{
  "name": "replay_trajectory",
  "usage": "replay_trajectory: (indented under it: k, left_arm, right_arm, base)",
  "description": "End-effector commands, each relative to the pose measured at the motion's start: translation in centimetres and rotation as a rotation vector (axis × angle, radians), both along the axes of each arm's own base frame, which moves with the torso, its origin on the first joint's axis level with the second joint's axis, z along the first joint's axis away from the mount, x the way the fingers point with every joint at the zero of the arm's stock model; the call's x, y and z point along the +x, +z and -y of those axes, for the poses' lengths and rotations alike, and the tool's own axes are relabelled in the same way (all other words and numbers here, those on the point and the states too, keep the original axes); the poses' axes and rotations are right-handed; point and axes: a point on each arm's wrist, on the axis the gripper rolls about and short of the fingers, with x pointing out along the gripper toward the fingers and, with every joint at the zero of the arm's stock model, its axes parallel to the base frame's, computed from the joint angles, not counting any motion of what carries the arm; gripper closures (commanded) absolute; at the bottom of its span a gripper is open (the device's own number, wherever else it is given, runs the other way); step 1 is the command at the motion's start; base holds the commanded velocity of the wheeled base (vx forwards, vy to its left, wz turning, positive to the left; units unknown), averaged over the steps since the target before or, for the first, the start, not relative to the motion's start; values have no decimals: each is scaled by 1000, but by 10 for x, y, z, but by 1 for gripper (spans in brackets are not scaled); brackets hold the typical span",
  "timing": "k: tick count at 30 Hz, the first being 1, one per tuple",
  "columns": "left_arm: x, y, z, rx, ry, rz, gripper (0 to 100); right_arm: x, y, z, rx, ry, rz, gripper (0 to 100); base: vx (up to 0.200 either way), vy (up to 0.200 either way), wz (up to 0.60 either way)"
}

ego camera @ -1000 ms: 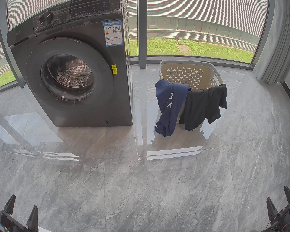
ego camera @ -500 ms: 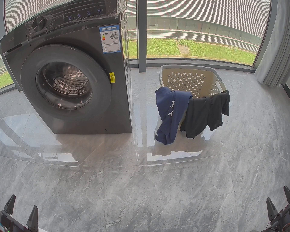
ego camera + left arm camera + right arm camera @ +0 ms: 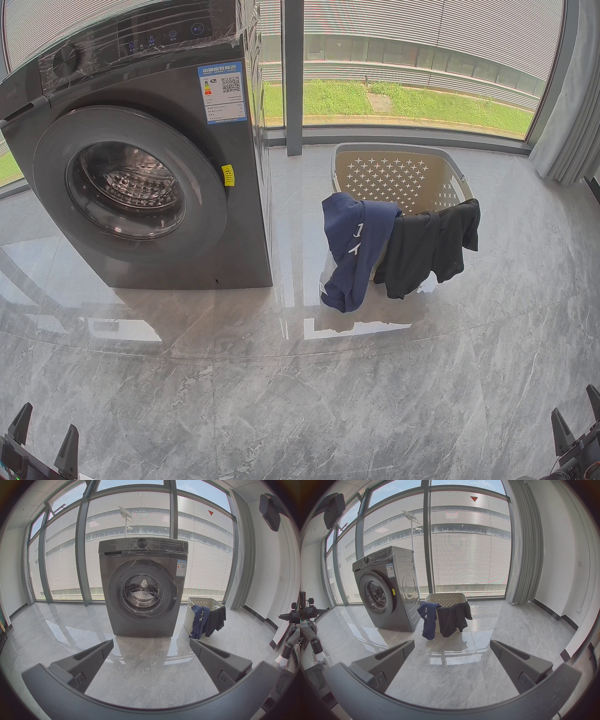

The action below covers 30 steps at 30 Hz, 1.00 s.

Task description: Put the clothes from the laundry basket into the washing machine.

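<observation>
Here: left claw (image 3: 151, 642), right claw (image 3: 451, 642) both spread, empty; clothes (image 3: 356, 250) draped over laundry basket (image 3: 400, 149) rim.

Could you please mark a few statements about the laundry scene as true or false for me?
1. A navy garment and a black garment hang over the laundry basket's rim. True.
2. The left gripper holds the navy garment. False: it is open and empty, far from the basket.
3. The laundry basket stands to the robot's right of the washing machine. True.
4. The black garment lies in the washing machine's drum. False: it hangs on the basket's rim.
5. The right gripper is open. True.
</observation>
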Motion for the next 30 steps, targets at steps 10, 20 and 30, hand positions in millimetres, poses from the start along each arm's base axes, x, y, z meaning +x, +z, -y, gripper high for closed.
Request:
replay_trajectory:
  k: [10,20,30]
  left_arm:
    - [0,-5,0,0,0,-1,0]
    - [0,-5,0,0,0,-1,0]
    - [0,-5,0,0,0,-1,0]
  right_arm:
    - [0,-4,0,0,1,6,0]
    - [0,-4,0,0,1,6,0]
    - [0,-4,0,0,1,6,0]
  base:
    - [0,-200,0]
    - [0,-140,0]
    - [20,0,0]
